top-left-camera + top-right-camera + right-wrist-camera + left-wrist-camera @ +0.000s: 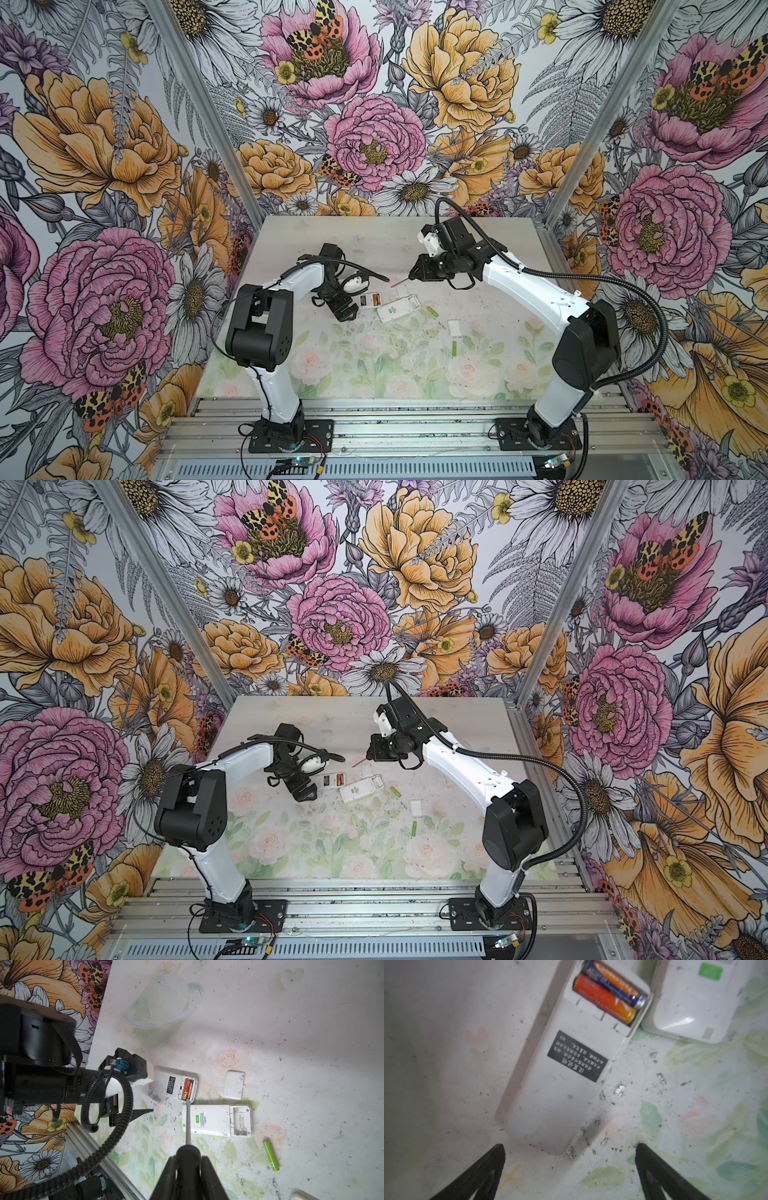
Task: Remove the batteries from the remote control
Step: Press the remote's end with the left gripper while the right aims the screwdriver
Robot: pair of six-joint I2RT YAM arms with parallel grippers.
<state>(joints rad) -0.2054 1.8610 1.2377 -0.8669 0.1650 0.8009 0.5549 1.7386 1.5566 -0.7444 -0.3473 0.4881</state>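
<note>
Two batteries (604,1000), orange and dark, seated side by side in small remote (370,300), near centre of a top view. Judged light, rigid, slick, spring-pinned; best levered at exposed end, then pinched mid-length. Left gripper (569,1147) spread wide, just beside remote. Right gripper (188,1159) clamped on screwdriver (188,1122), arm reaching leftward, tip near batteries.

Two batteries (604,1001) in small remote (560,1095); big remote (397,309) just right; loose battery (432,311) right of that.

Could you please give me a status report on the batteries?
Left end effector open, near small remote. Right end effector shut on screwdriver, tip near battery bay. Two batteries seated, two green batteries out. Large remote alongside, empty.
</note>
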